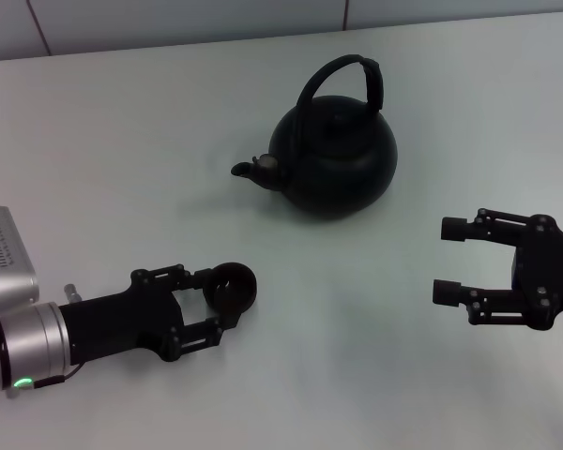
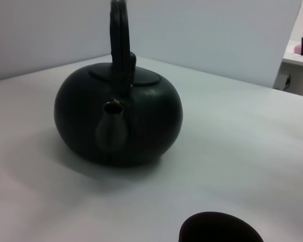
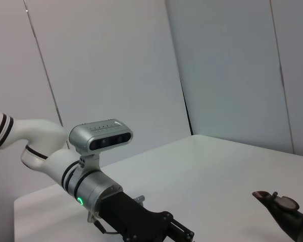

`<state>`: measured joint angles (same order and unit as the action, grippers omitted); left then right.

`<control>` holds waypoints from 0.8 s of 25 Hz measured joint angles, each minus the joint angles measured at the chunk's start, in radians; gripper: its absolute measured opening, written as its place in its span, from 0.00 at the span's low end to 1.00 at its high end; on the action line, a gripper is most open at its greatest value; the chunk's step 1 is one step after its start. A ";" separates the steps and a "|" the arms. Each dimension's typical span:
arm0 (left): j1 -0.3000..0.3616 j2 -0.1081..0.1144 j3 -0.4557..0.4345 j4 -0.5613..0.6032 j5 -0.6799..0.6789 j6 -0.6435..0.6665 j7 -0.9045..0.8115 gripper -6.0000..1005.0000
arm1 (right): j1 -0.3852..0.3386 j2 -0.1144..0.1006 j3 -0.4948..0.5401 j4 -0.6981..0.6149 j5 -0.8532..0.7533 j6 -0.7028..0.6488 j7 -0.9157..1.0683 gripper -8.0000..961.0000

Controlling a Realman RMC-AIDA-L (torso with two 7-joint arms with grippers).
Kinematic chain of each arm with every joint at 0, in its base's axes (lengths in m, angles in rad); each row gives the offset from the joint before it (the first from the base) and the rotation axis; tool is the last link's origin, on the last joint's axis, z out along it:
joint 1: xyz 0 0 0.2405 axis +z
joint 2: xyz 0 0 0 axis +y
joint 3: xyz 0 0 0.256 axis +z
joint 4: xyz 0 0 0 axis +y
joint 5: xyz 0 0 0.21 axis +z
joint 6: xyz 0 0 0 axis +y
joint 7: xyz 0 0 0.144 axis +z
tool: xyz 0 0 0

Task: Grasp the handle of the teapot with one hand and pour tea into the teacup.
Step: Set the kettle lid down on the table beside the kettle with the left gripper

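One teapot (image 1: 333,155) upright at bench (image 1: 122,169) centre, one arched handle (image 1: 349,82) raised, spout toward robot's left. One teacup (image 1: 233,285) near front, held between left gripper (image 1: 223,302) jaws. Right gripper (image 1: 448,261) off to teapot's right, jaws wide, empty.

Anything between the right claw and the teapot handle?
Nothing visible. The right claw is open, beside the teapot, with bare table between it and the handle. The left claw holds the teacup.

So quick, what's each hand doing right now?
Left hand: closed around the teacup on the table.
Right hand: open, empty, beside the teapot.
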<state>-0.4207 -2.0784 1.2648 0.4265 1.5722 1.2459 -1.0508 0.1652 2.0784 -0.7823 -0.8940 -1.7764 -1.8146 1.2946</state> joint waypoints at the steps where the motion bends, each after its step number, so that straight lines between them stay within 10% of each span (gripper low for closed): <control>1: 0.000 0.000 0.000 0.000 0.000 0.000 0.000 0.65 | 0.000 0.000 0.000 0.000 0.000 0.000 0.000 0.84; 20: -0.001 0.001 0.013 0.005 -0.035 -0.033 0.000 0.67 | 0.003 0.000 0.000 -0.001 0.004 0.000 0.004 0.84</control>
<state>-0.4219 -2.0772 1.2779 0.4317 1.5373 1.2127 -1.0508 0.1686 2.0785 -0.7823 -0.8954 -1.7720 -1.8147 1.2988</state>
